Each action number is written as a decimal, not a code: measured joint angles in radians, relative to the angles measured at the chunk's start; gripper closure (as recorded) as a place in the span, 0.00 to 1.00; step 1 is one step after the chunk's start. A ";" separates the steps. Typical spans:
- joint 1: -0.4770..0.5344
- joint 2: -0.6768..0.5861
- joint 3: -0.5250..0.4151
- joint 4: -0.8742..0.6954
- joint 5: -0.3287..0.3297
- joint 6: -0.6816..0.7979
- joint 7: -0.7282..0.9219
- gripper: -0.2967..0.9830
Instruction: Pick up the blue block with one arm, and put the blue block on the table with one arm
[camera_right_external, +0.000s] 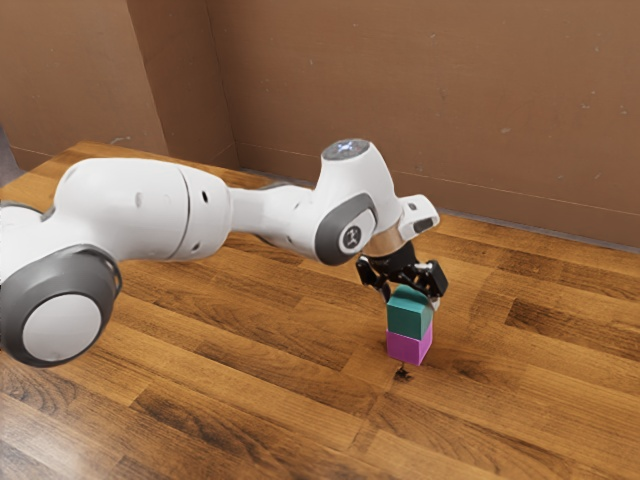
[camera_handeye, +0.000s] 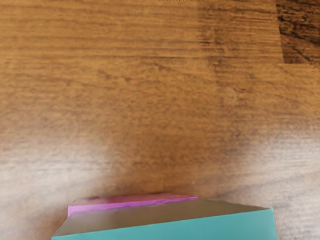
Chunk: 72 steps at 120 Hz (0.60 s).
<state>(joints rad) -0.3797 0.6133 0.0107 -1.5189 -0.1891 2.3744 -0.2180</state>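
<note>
The blue block, a teal cube (camera_right_external: 408, 315), stands directly over a magenta block (camera_right_external: 408, 347), with no visible gap between them. My black gripper (camera_right_external: 411, 298) points down at the teal cube from above, its fingers open on either side of the cube's upper part. In the wrist view the teal block (camera_handeye: 170, 229) lies close under my hand at the lower edge, and a strip of the magenta block (camera_handeye: 125, 202) shows just beyond it, a little askew to the teal one.
The wooden table (camera_right_external: 250, 370) spreads around the two stacked blocks. A small dark mark (camera_right_external: 403, 373) lies on its surface just in front of the magenta block. A brown wall (camera_right_external: 430, 110) rises behind the table.
</note>
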 joint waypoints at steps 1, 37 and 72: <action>0.000 0.000 0.000 0.000 0.000 0.002 0.001 0.23; 0.001 0.024 0.000 -0.002 0.000 0.033 0.043 0.23; 0.001 0.030 0.001 -0.003 -0.001 0.041 0.067 0.24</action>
<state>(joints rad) -0.3789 0.6431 0.0118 -1.5214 -0.1898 2.4151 -0.1512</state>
